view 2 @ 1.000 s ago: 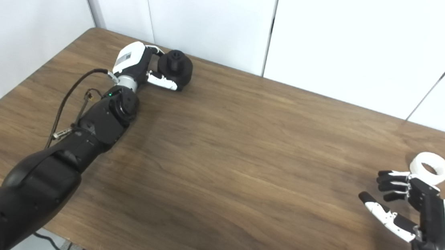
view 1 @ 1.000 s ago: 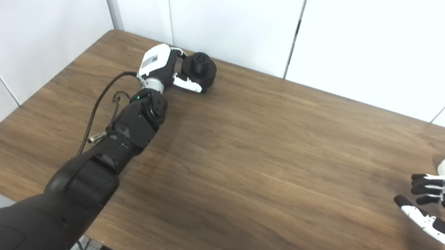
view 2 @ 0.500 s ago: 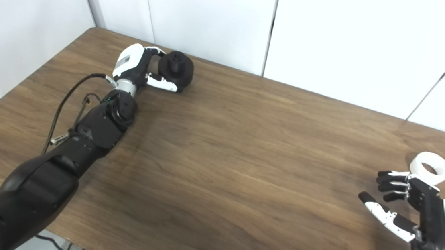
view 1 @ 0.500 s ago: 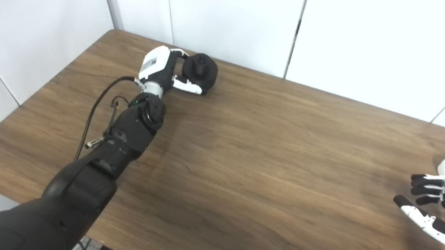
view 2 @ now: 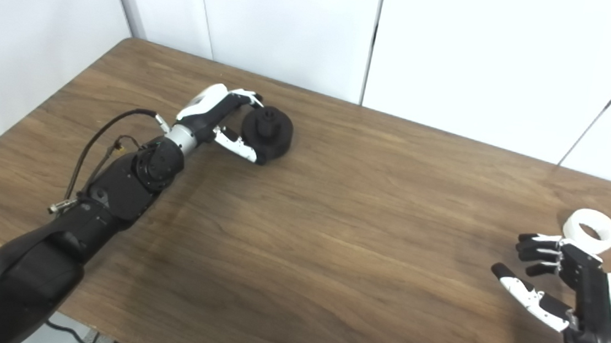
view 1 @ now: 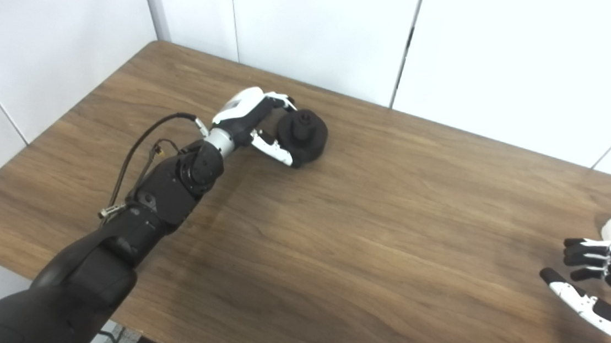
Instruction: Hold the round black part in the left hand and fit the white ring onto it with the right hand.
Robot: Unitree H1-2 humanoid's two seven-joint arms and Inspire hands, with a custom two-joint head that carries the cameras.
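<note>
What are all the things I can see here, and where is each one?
Round black part: one, black, far left of the table, gripped by the left hand.
White ring: one, white, lying flat at the table's right edge, just beyond the right hand.
Table: one, brown wood grain, filling the view.
Wall panels: white, behind the table.
Left hand: one, black and white, shut on the black part.
Right hand: one, black and white, open, empty.
</note>
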